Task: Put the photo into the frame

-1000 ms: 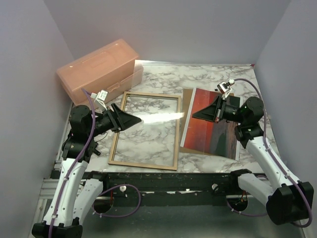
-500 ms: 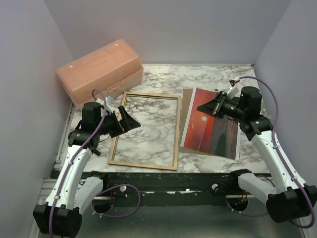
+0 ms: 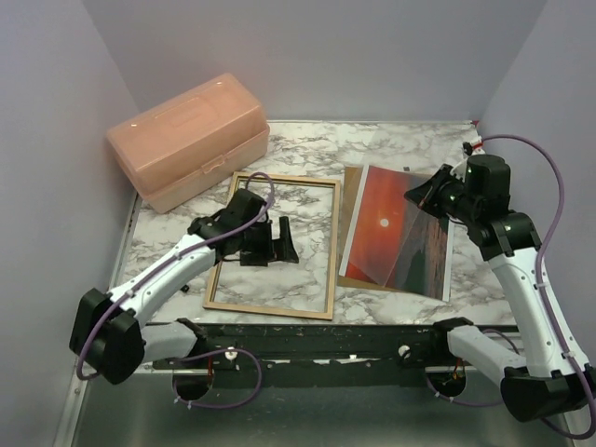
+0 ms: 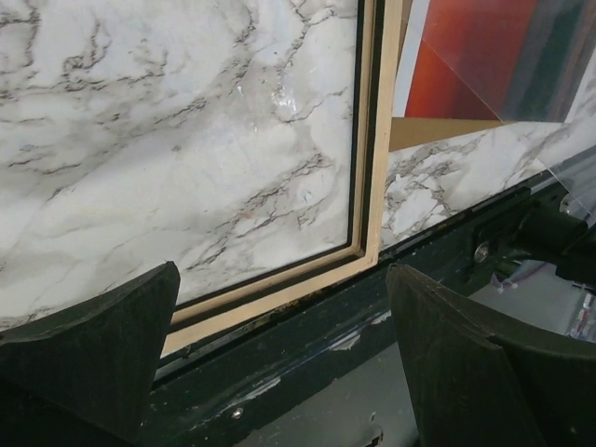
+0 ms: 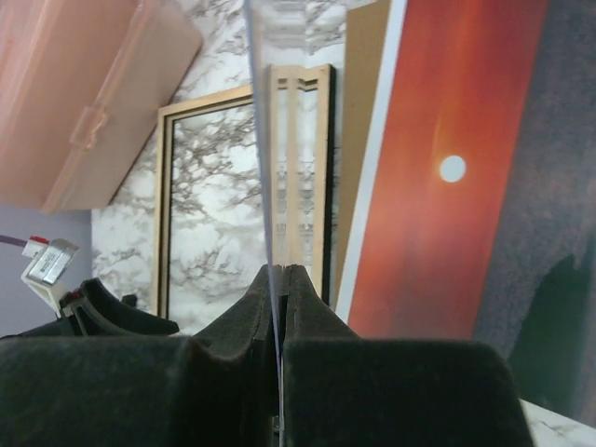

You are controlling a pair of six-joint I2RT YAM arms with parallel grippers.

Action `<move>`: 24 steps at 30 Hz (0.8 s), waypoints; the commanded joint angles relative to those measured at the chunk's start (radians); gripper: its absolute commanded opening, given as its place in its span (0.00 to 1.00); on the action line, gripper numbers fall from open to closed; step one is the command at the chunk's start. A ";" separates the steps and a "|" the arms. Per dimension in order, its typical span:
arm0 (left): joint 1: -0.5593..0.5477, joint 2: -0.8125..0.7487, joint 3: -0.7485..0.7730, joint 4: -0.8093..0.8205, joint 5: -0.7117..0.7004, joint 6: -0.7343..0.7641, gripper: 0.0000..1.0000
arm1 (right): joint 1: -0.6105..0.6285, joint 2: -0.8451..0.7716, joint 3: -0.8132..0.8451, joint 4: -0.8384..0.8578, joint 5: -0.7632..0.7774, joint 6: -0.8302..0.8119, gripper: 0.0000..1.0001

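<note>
So we're looking at the thin rectangular frame [image 3: 270,310], tan wood side up, lying flat on the white marble tabletop [image 3: 391,149]. Its near rail is running close along the table's front edge, with bare marble beyond the far rail. Our left gripper [image 3: 273,244] is hanging over the frame's opening, jaws spread wide, gripping nothing. Just right, the glossy red-orange sunset photo [image 3: 371,228] is lying on a flat brown board [image 3: 351,186]. Our right gripper [image 5: 279,279] is pinching a clear pane [image 5: 265,112], tilted above the photo.
</note>
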 commanded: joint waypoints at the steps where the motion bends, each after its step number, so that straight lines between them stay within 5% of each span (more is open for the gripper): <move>1: -0.110 0.133 0.096 0.058 -0.101 -0.037 0.94 | 0.002 -0.038 0.059 -0.111 0.177 -0.038 0.00; 18: -0.430 0.670 0.458 -0.038 -0.315 -0.093 0.78 | 0.001 -0.112 0.190 -0.244 0.521 -0.107 0.00; 24: -0.449 0.753 0.477 -0.035 -0.370 -0.092 0.55 | 0.002 -0.120 0.195 -0.259 0.522 -0.112 0.00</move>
